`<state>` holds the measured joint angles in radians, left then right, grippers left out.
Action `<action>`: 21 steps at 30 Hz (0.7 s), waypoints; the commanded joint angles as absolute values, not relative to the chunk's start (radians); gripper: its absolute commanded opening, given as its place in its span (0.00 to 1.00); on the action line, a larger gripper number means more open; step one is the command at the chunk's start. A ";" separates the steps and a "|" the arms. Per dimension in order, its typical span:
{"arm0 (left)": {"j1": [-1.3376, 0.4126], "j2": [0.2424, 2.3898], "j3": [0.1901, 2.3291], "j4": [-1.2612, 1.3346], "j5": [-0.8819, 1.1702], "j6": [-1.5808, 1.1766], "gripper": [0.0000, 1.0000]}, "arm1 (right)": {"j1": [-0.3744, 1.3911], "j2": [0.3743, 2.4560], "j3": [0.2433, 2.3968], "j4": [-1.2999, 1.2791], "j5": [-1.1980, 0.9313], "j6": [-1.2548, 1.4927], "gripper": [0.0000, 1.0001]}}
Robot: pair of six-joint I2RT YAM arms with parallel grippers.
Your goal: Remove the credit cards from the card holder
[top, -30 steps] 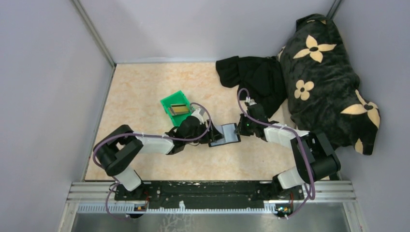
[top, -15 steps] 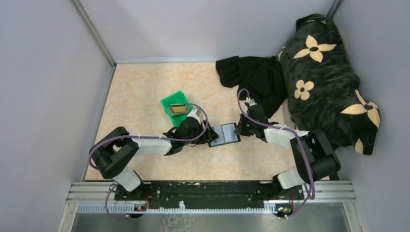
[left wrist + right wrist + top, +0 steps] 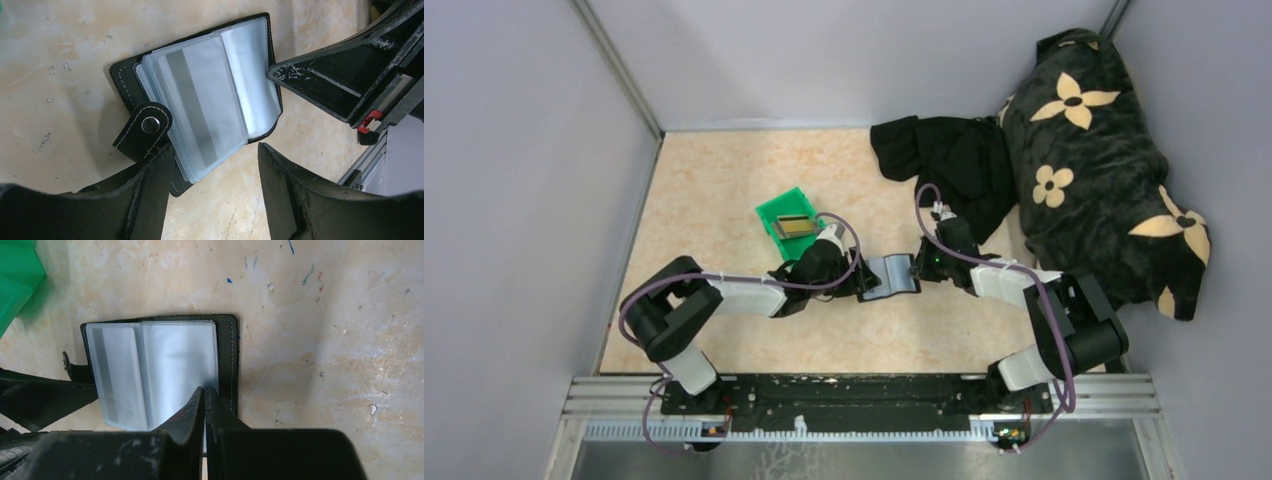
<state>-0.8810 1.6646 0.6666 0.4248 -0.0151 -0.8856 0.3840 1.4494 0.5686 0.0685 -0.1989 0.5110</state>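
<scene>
The black card holder [image 3: 892,277] lies open on the table between my two grippers. It also shows in the left wrist view [image 3: 200,100] and the right wrist view [image 3: 160,365]. A pale grey-white card [image 3: 197,107] with a grey stripe sits inside its clear sleeves. The gold-brown card [image 3: 796,226] lies in the green bin [image 3: 776,212]. My left gripper [image 3: 214,152] is open at the holder's near edge, one finger [image 3: 150,185] by the snap tab [image 3: 145,127]. My right gripper [image 3: 205,390] is shut, its tip pressed on the holder's right-hand page.
A crumpled black cloth [image 3: 949,160] lies behind the right arm. A large black flowered cushion [image 3: 1104,150] fills the right side. Grey walls close in the left, back and right. A corner of the green bin [image 3: 15,275] shows in the right wrist view.
The left gripper has shifted slightly toward the holder's left edge. The holder's open pages look slightly more bowed now. The right gripper has stayed on the right page.
</scene>
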 commanded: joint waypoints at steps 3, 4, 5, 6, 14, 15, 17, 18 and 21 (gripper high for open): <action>-0.886 1.679 0.703 0.421 0.029 -0.877 0.68 | 0.392 1.468 0.541 0.081 -0.197 0.515 0.00; -0.885 1.670 0.701 0.416 0.028 -0.873 0.68 | 0.392 1.468 0.539 0.081 -0.195 0.515 0.00; -0.886 1.658 0.697 0.409 0.021 -0.869 0.68 | 0.393 1.468 0.539 0.081 -0.194 0.515 0.00; -0.886 1.645 0.695 0.396 0.010 -0.865 0.68 | 0.393 1.469 0.539 0.080 -0.194 0.513 0.00; -0.886 1.617 0.683 0.400 -0.005 -0.855 0.68 | 0.393 1.476 0.548 0.080 -0.195 0.512 0.00; -0.887 1.626 0.685 0.404 -0.001 -0.854 0.68 | 0.392 1.476 0.548 0.080 -0.194 0.511 0.00; -0.885 1.641 0.695 0.407 0.005 -0.852 0.68 | 0.393 1.478 0.549 0.078 -0.193 0.511 0.00; -0.885 1.651 0.700 0.407 0.013 -0.851 0.68 | 0.393 1.477 0.549 0.079 -0.193 0.511 0.00; -0.885 1.660 0.710 0.402 0.025 -0.851 0.68 | 0.392 1.480 0.549 0.078 -0.190 0.511 0.00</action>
<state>-0.8810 1.6405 0.6773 0.3882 -0.0051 -0.8627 0.3836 1.4509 0.5625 0.0837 -0.1997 0.5163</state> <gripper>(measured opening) 0.681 0.005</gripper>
